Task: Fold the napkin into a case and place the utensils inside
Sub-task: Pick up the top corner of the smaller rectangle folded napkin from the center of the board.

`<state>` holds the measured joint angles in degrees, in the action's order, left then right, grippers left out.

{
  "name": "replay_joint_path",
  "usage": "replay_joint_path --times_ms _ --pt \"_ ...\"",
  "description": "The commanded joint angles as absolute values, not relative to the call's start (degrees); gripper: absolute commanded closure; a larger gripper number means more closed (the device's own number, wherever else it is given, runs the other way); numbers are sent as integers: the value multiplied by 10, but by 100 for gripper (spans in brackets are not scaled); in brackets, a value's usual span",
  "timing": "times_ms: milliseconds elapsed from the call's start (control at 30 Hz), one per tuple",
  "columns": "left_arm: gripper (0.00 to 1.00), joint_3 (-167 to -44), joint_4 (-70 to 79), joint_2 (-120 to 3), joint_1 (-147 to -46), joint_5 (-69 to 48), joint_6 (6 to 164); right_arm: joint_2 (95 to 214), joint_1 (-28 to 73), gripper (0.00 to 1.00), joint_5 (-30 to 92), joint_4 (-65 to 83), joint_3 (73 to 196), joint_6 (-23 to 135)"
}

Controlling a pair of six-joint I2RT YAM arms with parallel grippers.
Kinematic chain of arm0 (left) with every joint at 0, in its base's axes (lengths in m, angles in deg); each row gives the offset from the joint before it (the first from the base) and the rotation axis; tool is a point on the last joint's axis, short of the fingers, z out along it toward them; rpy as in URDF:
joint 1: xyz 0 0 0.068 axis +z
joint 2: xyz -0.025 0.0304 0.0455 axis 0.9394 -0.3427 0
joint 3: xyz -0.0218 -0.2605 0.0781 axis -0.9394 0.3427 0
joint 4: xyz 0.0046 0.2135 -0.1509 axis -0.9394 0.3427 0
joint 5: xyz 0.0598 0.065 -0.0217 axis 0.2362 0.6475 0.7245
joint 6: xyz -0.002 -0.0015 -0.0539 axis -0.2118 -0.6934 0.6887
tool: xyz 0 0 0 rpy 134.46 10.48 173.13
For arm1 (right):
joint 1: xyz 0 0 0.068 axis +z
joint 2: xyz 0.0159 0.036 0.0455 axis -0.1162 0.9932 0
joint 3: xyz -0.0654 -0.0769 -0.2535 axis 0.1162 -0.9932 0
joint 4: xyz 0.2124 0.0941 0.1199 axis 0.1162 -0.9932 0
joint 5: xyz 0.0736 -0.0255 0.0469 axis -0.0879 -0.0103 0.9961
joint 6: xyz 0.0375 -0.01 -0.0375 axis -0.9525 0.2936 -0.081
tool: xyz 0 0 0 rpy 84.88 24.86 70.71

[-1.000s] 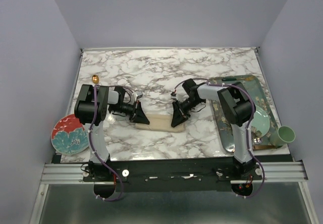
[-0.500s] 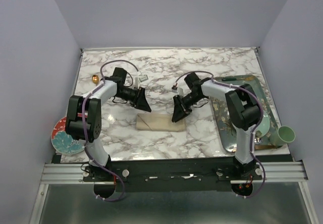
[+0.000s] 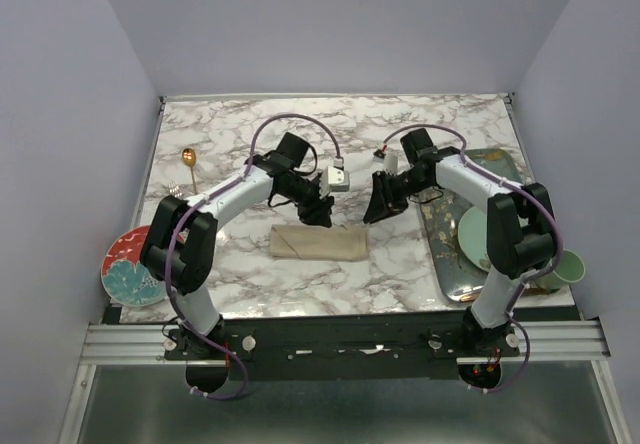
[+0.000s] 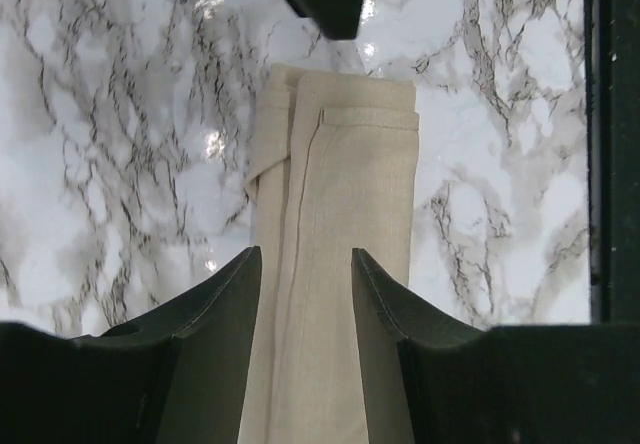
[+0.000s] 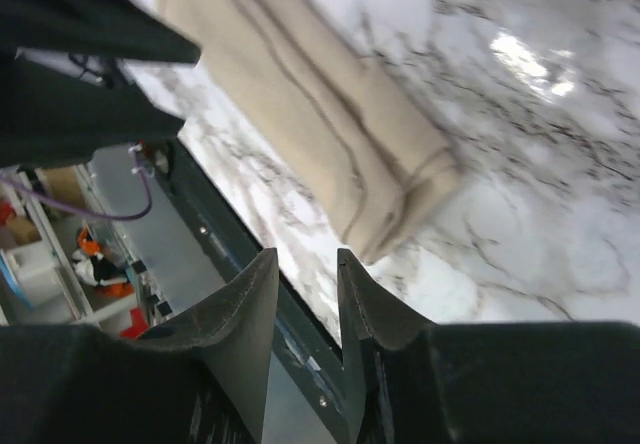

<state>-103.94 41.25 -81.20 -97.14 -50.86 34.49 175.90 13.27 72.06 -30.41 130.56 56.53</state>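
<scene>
The napkin (image 3: pixel 318 243) lies folded as a narrow beige oblong case on the marble table, near the front middle. It also shows in the left wrist view (image 4: pixel 345 194) and the right wrist view (image 5: pixel 320 124). My left gripper (image 3: pixel 322 212) hovers just behind the case's middle, open and empty, with the cloth showing between its jaws (image 4: pixel 305 264). My right gripper (image 3: pixel 378 209) hovers behind the case's right end, open and empty (image 5: pixel 305 264). A gold spoon (image 3: pixel 188 157) lies at the far left of the table. I cannot make out the fork.
A patterned tray (image 3: pixel 446 269) at the right holds a pale teal plate (image 3: pixel 476 236). A green cup (image 3: pixel 565 265) stands at the front right corner. A red and teal plate (image 3: pixel 130 264) sits at the front left. The table's front edge runs close below the case.
Both grippers have lifted off the ends of the folded napkin and moved back. The left arm swung right toward the middle, the right arm drew right. The napkin stays folded.
</scene>
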Motion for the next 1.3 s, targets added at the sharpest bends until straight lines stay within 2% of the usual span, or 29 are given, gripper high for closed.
replay_joint_path --times_ms 0,233,633,767,900,967,1033,1100,1167,1267 --pt "50 -1062 367 -850 -1025 -440 258 1778 128 63 630 -303 1295 544" --pt "50 -1109 396 -914 -1077 -422 225 1813 126 64 616 -290 1291 538" --pt "53 -1139 412 -962 -1107 -405 208 1855 126 64 626 -282 1294 526" --pt "58 -1147 420 -970 -1109 -410 205 1864 125 64 629 -282 1294 525" --pt "69 -1148 433 -970 -1109 -419 196 1876 126 64 627 -282 1299 525" --pt "68 -1148 441 -969 -1109 -424 191 1881 125 65 627 -284 1304 525" --pt "62 -1148 446 -969 -1110 -426 191 1887 126 64 627 -287 1309 525" --pt "61 -1148 447 -969 -1110 -425 192 1892 125 65 626 -288 1312 525" --pt "63 -1148 447 -971 -1111 -424 191 1894 125 65 627 -289 1312 525" --pt "71 -1148 449 -970 -1111 -426 190 1896 127 65 623 -291 1315 527"
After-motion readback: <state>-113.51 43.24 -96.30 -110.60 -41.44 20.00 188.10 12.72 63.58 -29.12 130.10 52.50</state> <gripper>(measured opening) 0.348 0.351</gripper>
